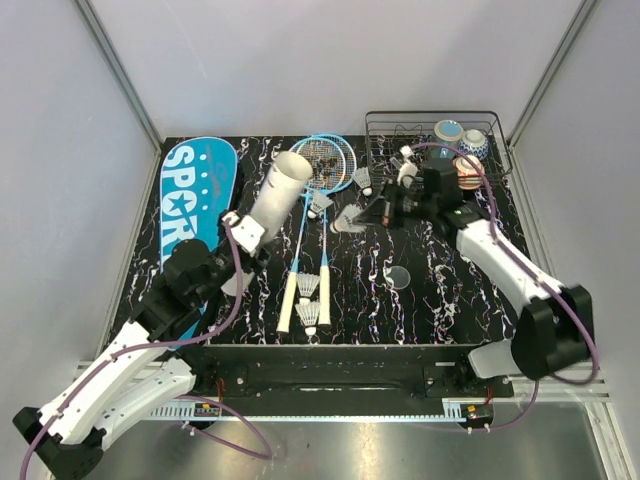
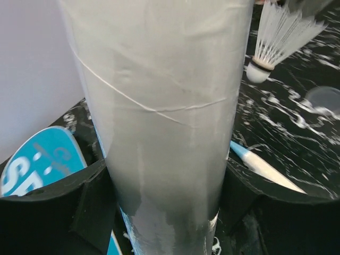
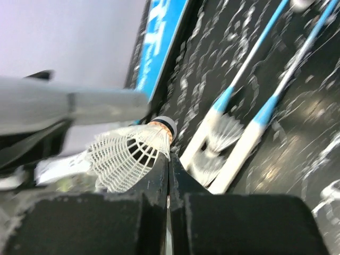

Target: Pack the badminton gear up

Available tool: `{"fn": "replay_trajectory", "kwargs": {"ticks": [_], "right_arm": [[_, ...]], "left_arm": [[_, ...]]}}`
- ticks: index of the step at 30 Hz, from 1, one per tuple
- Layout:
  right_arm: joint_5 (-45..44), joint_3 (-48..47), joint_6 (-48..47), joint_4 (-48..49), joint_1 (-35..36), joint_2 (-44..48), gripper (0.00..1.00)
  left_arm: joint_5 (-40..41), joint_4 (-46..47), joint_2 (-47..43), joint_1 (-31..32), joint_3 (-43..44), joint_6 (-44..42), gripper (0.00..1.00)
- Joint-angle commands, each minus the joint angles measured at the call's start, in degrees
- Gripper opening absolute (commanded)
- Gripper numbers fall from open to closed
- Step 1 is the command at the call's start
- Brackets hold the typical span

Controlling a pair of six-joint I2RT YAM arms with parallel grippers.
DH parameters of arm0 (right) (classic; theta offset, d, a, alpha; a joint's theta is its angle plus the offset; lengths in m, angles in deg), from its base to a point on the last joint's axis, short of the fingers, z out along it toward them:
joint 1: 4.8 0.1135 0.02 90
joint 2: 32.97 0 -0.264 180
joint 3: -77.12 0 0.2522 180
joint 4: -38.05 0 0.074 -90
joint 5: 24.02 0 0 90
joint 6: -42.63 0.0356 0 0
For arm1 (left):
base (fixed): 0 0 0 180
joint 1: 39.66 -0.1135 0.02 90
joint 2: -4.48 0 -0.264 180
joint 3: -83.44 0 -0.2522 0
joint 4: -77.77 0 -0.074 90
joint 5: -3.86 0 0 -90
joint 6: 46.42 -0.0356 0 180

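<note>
My left gripper (image 1: 245,236) is shut on the long white tube (image 1: 277,190), which it holds tilted with the open mouth toward the back. In the left wrist view the tube (image 2: 164,106) fills the space between the black fingers (image 2: 90,207). My right gripper (image 3: 169,155) is shut, pinching the skirt edge of a white shuttlecock (image 3: 127,155). It holds that shuttlecock (image 1: 350,220) in the air, right of the tube's mouth. Two blue-framed rackets (image 1: 322,160) lie side by side mid-table, and two shuttlecocks (image 1: 309,300) rest between their white handles. The teal bag (image 1: 195,195) lies at the left.
A black wire rack (image 1: 435,140) with ceramic cups (image 1: 450,130) stands at the back right. Two more shuttlecocks (image 1: 363,178) lie by the racket heads. A round clear lid (image 1: 398,277) lies on the black marbled table (image 1: 440,300), right of the handles.
</note>
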Motion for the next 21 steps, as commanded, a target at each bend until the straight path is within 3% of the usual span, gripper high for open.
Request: {"fn": "replay_trajectory", "kwargs": {"ticks": [1,3,4,6,10,16,21], "right_arm": [[19.3,0.8,5.96,-8.93,-5.27,14.21,0.0],[14.78,-1.13,3.35,-15.59,-8.62,18.27,0.0],[4.39,-3.66,-1.11,-24.07,-8.62,22.64,0.0],[-0.18,-4.48,-2.64,-27.04,-8.71,26.62,0.0],[6.8,-10.52,-2.65,-30.82,-8.71,27.44,0.0],[8.86,-23.43,-6.15,-39.34,-8.71,25.67,0.0],[15.97,-26.8,-4.67,-39.36,-8.27,21.55,0.0]], "left_arm": [[-18.56,1.45,0.79,-0.12,-0.12,-4.05,0.38],[-21.12,1.54,0.71,-0.03,-0.99,-4.58,0.38],[-23.23,1.45,0.79,-0.03,-1.26,-5.19,0.36],[-25.35,1.1,1.14,-0.03,-1.53,-6.77,0.35],[-30.36,0.74,0.97,0.06,-3.19,-10.2,0.32],[-29.93,0.48,0.79,0.06,-3.72,-11.44,0.28],[-30.98,-0.22,1.76,0.06,-3.28,-11.44,0.27]]}}
